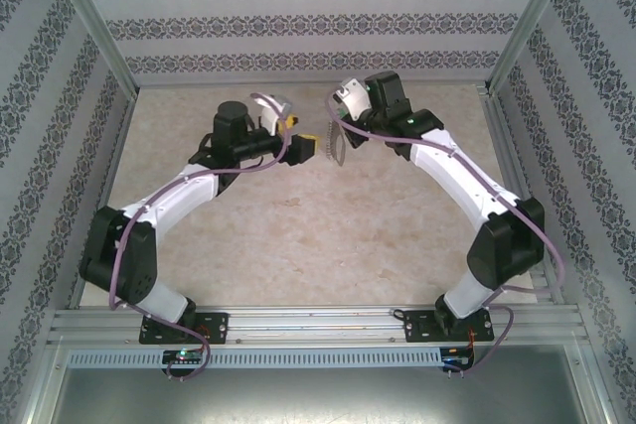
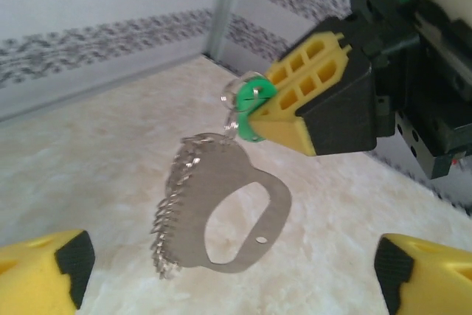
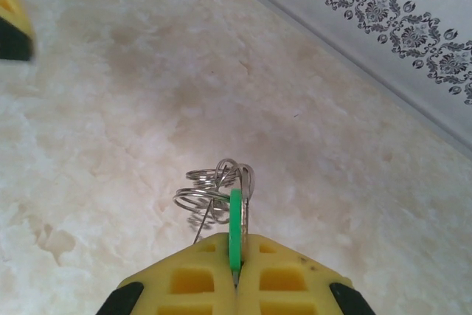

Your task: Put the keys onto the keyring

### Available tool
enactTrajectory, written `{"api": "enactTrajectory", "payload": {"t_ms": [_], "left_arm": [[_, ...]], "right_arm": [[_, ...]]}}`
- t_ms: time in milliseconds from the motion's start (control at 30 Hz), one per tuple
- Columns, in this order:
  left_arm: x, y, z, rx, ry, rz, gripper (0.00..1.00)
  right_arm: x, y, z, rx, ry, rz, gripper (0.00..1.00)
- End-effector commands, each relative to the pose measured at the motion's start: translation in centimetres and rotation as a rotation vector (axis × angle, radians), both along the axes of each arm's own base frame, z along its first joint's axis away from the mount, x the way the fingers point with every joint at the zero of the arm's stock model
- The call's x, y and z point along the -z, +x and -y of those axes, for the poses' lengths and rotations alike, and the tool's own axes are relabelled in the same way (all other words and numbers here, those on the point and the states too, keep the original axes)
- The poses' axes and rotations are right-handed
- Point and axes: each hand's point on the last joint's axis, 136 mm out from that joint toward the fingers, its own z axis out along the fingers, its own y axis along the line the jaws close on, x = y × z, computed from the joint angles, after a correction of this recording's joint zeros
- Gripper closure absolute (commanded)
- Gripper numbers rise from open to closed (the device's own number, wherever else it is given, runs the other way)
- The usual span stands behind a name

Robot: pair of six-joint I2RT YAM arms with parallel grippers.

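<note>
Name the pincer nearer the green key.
Right. The right pincer is shut on the green key; the left pincer stands open, apart from it, either side of the hanging keyring.

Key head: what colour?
Bright green. The key, pinched in the right claw, shows best in the left wrist view.

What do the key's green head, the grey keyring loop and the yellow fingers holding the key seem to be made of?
Key head: probably plastic; uniform bright green, no metallic glint.
Keyring loop: apparently metal; thin flat grey plate with a dull sheen.
Yellow fingers: likely moulded or printed plastic; matte, with open ribbed cells.
</note>
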Motion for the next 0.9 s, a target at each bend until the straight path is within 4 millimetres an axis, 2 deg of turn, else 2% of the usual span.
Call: {"api": "enactTrajectory", "payload": {"t_ms": [0,100,300,433,533,633,767,867], "left_arm": [[-3.1,1.3,-3.3,-0.154,-0.118,0.066,0.0],[-2.9,1.4,-5.3,-0.21,-0.145,0.059,0.0],[-2.5,1.3,-7.2,-0.256,-0.136,0.051,0.0],[-2.2,1.4,-7.7,-0.267,-0.128,0.039,0.0],[-2.3,1.4,-7.8,-0.266,-0.127,0.033,0.0],[-2.5,1.5,-7.6,-0.257,-0.142,0.027,0.0],[-2.6,1.6,-7.3,-0.242,-0.172,0.013,0.0],[-2.6,1.6,-7.1,-0.234,-0.185,0.002,0.0]], "right_arm": [[-1.4,1.7,-1.3,-0.01,0.06,0.009,1.0],[-1.5,3.3,-3.1,-0.033,0.09,0.001,1.0],[-1.6,6.3,-7.3,-0.073,0.165,-0.023,1.0],[-0.8,7.9,-8.2,-0.046,0.195,-0.043,1.0],[1.6,8.9,-7.0,0.022,0.174,-0.081,1.0],[5.7,9.2,-4.9,0.101,0.151,-0.151,1.0],[10.9,7.7,-2.9,0.153,0.133,-0.254,1.0],[13.6,5.7,-2.0,0.167,0.111,-0.315,1.0]]}}
